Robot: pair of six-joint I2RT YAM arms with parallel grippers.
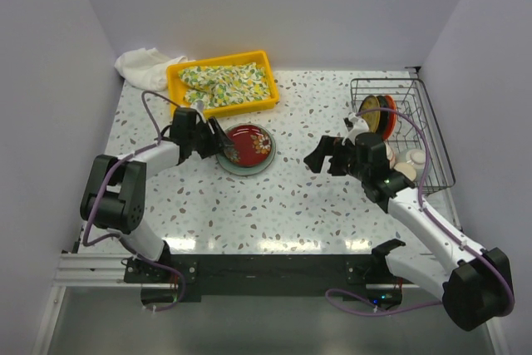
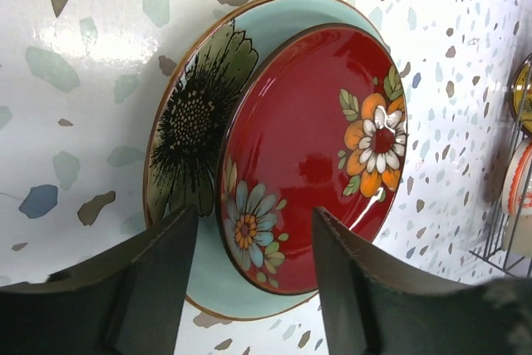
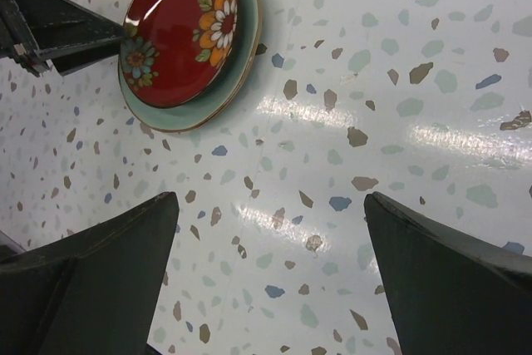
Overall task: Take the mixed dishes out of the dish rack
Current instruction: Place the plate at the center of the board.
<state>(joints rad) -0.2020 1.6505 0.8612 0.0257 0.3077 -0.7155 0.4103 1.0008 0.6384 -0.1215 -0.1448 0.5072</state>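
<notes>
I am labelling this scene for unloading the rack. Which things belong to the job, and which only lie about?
Job: dish rack; yellow-brown plate and white bowl still inside it; red bowl stacked on pale blue plate, outside the rack.
Lying about: yellow tray; floral cloth in it; white cloth behind it.

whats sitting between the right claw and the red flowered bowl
Nothing but bare speckled table, up to the rim of the pale green plate under the red bowl. The right wrist view shows it past the open right claw.
</notes>
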